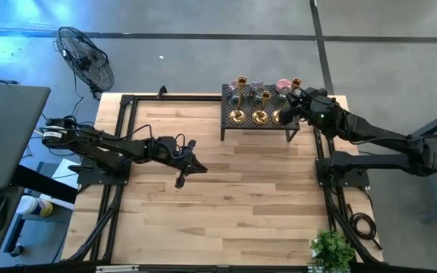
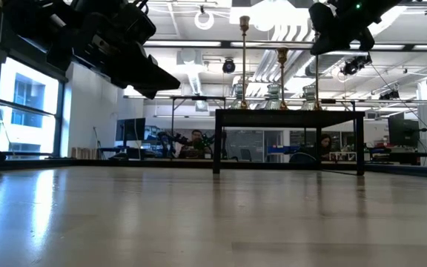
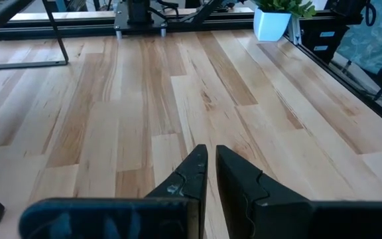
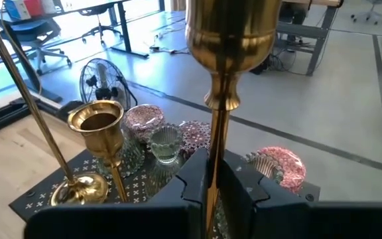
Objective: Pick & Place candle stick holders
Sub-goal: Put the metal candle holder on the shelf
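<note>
Brass fills our view at the right pincer (image 4: 212,176), whose two dark fingers are pinched on the slim stem of a tall brass holder (image 4: 229,40), the cup standing well above the fingertips. In the high view our right pincer (image 1: 293,106) sits over the right end of the black perforated rack (image 1: 232,121) at the far edge of the bench (image 1: 226,197), and the held holder rises among its neighbours there. Just beside it stand a shorter brass holder (image 4: 100,126) with a round base, a clear glass cup (image 4: 165,143), patterned purple cups (image 4: 143,121) behind, and a pink cup (image 4: 280,166) close to the fingers; another thin brass stem (image 4: 25,99) leans across the near side. We judge the main risk to be the crowding: if we lift at a tilt or swing sideways too early, the wide base of the held piece could clip the pink cup or the short brass holder and topple them off the rack. The grip is on a smooth, narrow stem with the heavy cup high above, so the piece may rotate or slip between the fingers once its base leaves the rack. Our left pincer (image 3: 211,182) waits over bare bench well apart from the rack, its fingers nearly pressed together with only a thin gap and nothing between them.
</note>
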You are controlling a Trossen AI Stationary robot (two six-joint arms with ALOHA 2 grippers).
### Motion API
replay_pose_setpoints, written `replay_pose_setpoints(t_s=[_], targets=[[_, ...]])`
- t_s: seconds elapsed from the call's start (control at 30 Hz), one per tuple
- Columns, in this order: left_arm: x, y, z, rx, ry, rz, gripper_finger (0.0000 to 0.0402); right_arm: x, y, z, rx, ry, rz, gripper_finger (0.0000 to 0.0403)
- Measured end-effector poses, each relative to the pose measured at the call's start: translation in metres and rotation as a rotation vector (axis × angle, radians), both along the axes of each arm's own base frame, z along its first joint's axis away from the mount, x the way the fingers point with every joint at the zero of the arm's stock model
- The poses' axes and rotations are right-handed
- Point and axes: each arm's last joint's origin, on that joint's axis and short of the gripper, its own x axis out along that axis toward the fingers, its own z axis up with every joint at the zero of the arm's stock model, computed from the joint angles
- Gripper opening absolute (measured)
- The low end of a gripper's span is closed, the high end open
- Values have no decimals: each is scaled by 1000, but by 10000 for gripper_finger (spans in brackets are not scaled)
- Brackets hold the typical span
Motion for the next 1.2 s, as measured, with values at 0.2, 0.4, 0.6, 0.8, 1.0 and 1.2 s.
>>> replay_pose_setpoints(t_s=[0.2,0.4,0.6,0.8,1.0,1.2], targets=[[0,0,0,0,0,0,28,-3,0,2,-7,-7,-5,20],[0,0,0,0,0,0,28,-4,-3,2,-1,-16,-20,20],[0,0,0,0,1,0,28,-5,-4,1,6,-18,-26,20],[0,0,0,0,1,1,28,-5,-4,1,4,-15,-25,20],[0,0,0,0,1,1,28,-5,-4,1,4,-15,-24,20],[0,0,0,-1,1,1,28,-5,-4,1,1,-8,-21,20]])
